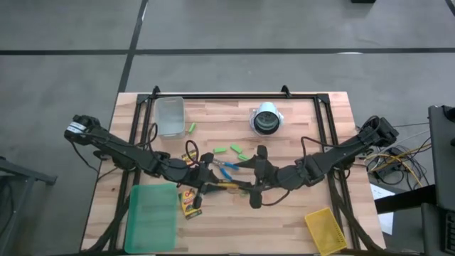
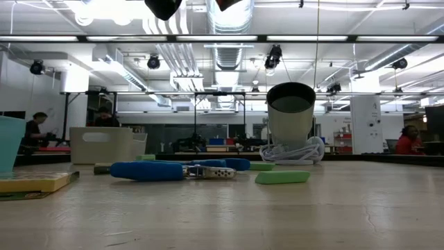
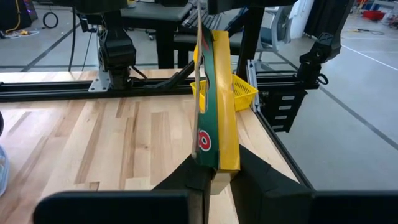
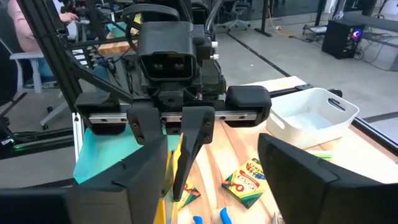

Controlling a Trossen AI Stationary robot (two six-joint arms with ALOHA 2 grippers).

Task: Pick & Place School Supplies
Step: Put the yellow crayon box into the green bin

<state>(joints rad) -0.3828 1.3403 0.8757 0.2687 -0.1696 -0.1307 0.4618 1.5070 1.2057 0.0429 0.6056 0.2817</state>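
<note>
My left gripper (image 1: 208, 182) is shut on a yellow-and-green crayon box (image 3: 214, 124) at the table's middle, above the wood. My right gripper (image 1: 256, 178) faces it from the right, open wide and empty; its fingers frame the right wrist view (image 4: 211, 163). Two more crayon boxes lie flat on the table (image 1: 188, 203) (image 1: 190, 159). Blue-handled pliers (image 1: 227, 168) lie flat between the arms and also show in the low view (image 2: 149, 170). Light-green eraser blocks (image 1: 234, 148) (image 1: 190, 128) lie farther back. My left gripper pinches the crayon box between its two fingers (image 3: 189, 180), which press on its two broad faces at the end nearest the wrist (image 3: 217, 167). The fingers point toward the table's right, slanting down. The box stands on edge, sticks out past the fingertips (image 4: 179, 165) and is clear of the table.
A flat green tray (image 1: 151, 217) lies at the near left, a small yellow bin (image 1: 325, 229) at the near right. A clear bin (image 1: 170, 115) stands at the far left and a white cup with a coiled cord (image 1: 266, 119) at the far middle. People sit in the room behind.
</note>
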